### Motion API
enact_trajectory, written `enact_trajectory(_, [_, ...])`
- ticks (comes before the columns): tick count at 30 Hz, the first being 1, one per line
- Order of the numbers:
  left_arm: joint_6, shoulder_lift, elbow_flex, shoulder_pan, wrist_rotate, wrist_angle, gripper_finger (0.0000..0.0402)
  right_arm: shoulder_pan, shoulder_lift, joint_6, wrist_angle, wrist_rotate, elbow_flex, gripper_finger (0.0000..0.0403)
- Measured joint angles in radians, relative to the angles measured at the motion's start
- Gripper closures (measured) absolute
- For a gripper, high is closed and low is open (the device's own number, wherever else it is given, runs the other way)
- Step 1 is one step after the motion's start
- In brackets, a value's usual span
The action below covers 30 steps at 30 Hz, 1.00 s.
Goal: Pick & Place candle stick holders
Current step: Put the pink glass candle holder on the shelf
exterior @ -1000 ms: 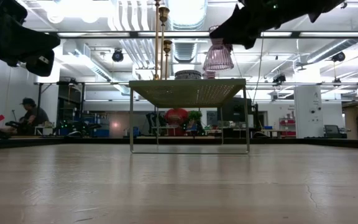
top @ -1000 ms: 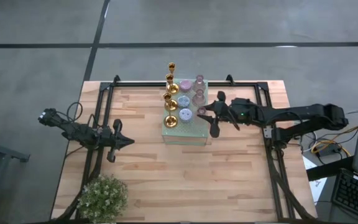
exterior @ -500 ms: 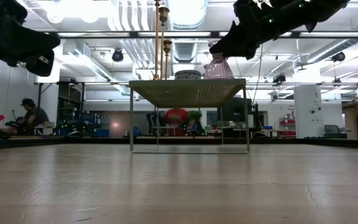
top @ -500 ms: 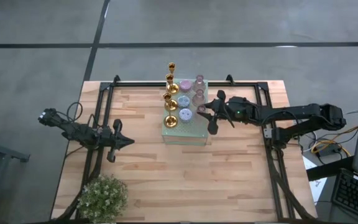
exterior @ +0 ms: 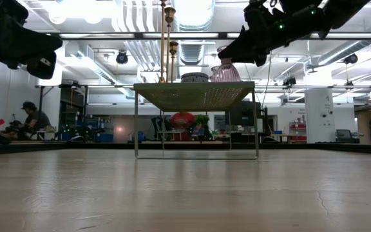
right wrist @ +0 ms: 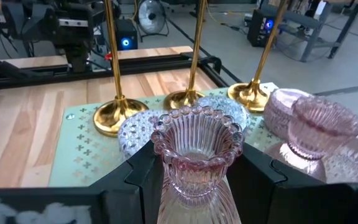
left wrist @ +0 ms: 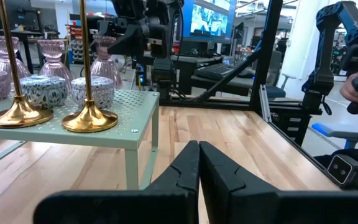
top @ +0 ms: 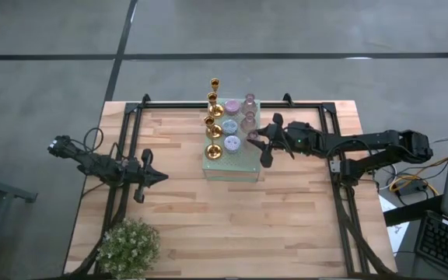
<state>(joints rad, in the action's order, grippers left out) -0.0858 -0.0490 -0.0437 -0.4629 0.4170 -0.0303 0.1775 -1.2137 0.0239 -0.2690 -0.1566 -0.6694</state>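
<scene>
High view: a butcher-block bench (top: 232, 225) of pale wooden strips carries a pale green perforated stand (top: 232, 167) on thin metal legs, just above the centre. On it I count three gold candlesticks (top: 213, 124) in a column along its nine o'clock edge (the farthest, at twelve o'clock, stands just inside the stand's far edge). Beside them sits a middle column of three squat round holders (top: 230, 127), the far one pinkish, the two nearer ones patterned pale blue and white. Along the three o'clock edge are three ribbed pink glass holders: two standing free (top: 249, 111) and a third, the nearest pink holder (right wrist: 197, 158), clamped between the right gripper (top: 260, 142) fingers.

That held holder is fluted glass with a beaded rim and a flaring foot; in the low view its base sits at the stand's top, though I cannot tell whether it rests there. The gold candlesticks are slim, shiny metal stems on round domed bases.

The left gripper (top: 151, 177) waits at nine o'clock over the bench, well apart from the stand, its fingers pressed together on nothing. A bushy green potted plant (top: 128, 246) stands at seven o'clock.
</scene>
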Motion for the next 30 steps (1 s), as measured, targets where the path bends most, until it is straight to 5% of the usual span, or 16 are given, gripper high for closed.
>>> enact_trajectory(30, [0.0,0.0,0.0,0.0,0.0,0.0,0.039,0.007,-0.124,0.052,-0.184,-0.003,0.029,0.0259])
